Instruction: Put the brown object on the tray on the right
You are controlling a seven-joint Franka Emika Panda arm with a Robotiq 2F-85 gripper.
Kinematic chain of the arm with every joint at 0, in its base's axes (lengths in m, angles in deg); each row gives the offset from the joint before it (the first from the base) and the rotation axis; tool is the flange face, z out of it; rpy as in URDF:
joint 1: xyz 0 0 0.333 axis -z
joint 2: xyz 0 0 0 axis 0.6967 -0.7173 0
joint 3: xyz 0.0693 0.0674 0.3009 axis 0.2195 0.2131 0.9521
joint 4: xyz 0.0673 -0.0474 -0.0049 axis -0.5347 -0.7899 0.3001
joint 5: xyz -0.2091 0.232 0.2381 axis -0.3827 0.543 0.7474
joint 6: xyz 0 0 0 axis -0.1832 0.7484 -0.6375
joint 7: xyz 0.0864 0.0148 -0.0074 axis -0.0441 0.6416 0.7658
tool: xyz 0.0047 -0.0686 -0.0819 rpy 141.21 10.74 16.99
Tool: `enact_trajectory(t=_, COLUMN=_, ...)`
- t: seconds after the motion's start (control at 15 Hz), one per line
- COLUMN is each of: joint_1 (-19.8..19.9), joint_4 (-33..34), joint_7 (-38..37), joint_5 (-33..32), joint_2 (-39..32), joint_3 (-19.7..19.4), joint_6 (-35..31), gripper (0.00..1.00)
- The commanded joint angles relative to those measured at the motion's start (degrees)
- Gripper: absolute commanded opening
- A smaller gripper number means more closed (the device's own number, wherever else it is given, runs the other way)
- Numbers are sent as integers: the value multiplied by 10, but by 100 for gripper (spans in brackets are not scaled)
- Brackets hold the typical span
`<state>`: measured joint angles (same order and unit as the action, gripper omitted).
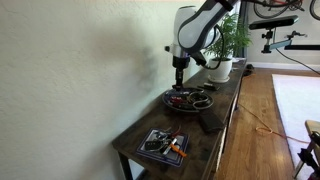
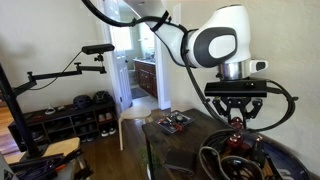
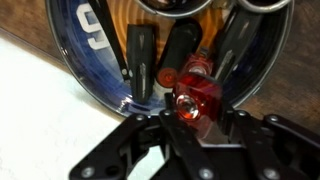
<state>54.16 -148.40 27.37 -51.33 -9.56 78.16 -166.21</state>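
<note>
My gripper hangs just above the round dark tray, which sits on the long wooden table near the plant pot. It also shows in an exterior view. In the wrist view the jaws are shut on a small reddish-brown object with a glossy round end. They hold it over the wall-side rim of the round tray. That tray holds dark pen-like items and a red piece.
A square blue-and-white patterned tray with small items sits at the table's near end and also shows in an exterior view. A potted plant stands past the round tray. The wall runs along one table edge.
</note>
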Motion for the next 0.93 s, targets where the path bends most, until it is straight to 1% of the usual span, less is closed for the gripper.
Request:
enact_trajectory(t=0.0, joint_1=-7, joint_4=-15, joint_7=-52, joint_5=-27, joint_2=2, joint_3=-18, joint_6=-17, gripper=16)
enact_trajectory(t=0.33, joint_1=-5, joint_4=-5, joint_7=-81, joint_5=-36, joint_2=-21, joint_3=-22, joint_6=-19, gripper=16)
enact_trajectory(t=0.53, joint_1=0, joint_4=-4, joint_7=-86, joint_5=-35, joint_2=-34, joint_3=-17, joint_6=-27, gripper=16)
enact_trajectory(t=0.73, joint_1=-3, joint_4=-5, joint_7=-91, joint_5=-40, joint_2=-39, joint_3=-19, joint_6=-39, gripper=16)
enact_trajectory(t=0.8, joint_1=-4, joint_4=-5, joint_7=-91, joint_5=-42, joint_2=-38, joint_3=-19, joint_6=-41, gripper=66)
enact_trajectory(t=0.87, joint_1=-4, joint_4=-6, joint_7=-90, joint_5=-43, joint_2=-37, joint_3=-19, joint_6=-43, gripper=67)
